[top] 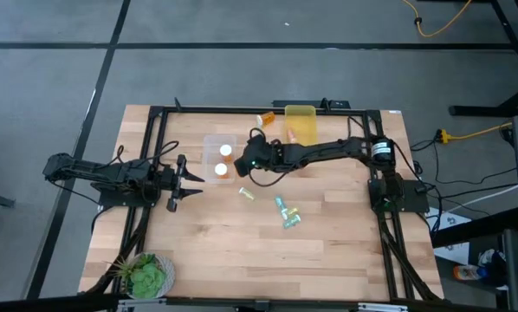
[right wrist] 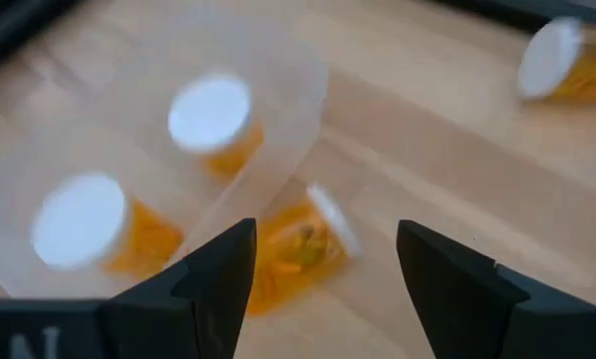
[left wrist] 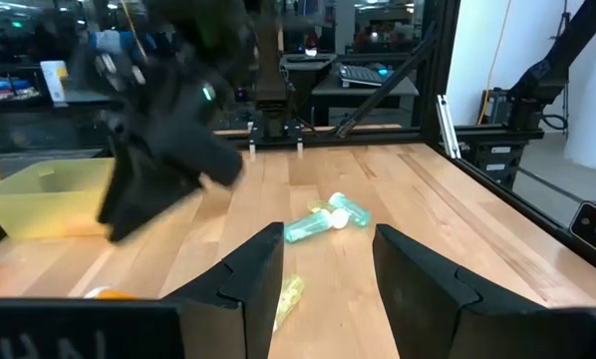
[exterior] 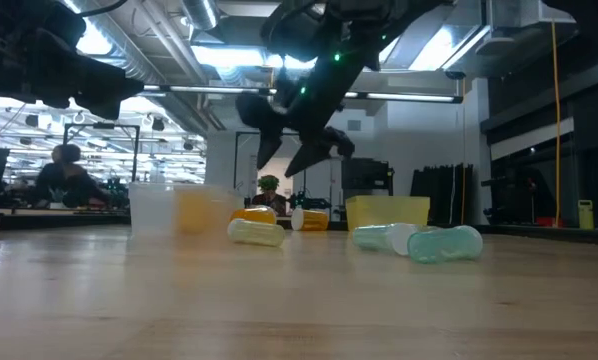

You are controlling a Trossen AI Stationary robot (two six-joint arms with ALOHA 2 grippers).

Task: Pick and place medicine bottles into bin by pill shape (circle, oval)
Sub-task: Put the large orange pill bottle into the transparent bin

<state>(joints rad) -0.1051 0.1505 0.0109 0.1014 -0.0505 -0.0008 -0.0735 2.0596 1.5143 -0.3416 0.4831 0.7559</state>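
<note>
Right gripper (right wrist: 323,264) hovers, jaws apart, above fallen orange bottle (right wrist: 296,242).

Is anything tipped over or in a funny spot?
Yes. One orange bottle lies on its side on the table, against the outside of the clear bin, while two others stand inside it. The open right end effector hovers over it.

The high view looks straight down on the whole wooden table (top: 268,234) from far above. The low view sits at tabletop height, facing level across the boards into the room. The left wrist view looks across the table, and it shares the teal bottles (left wrist: 328,217) with the low view. The right wrist view hangs close, apparently angled down over the clear bin (right wrist: 278,80).
</note>
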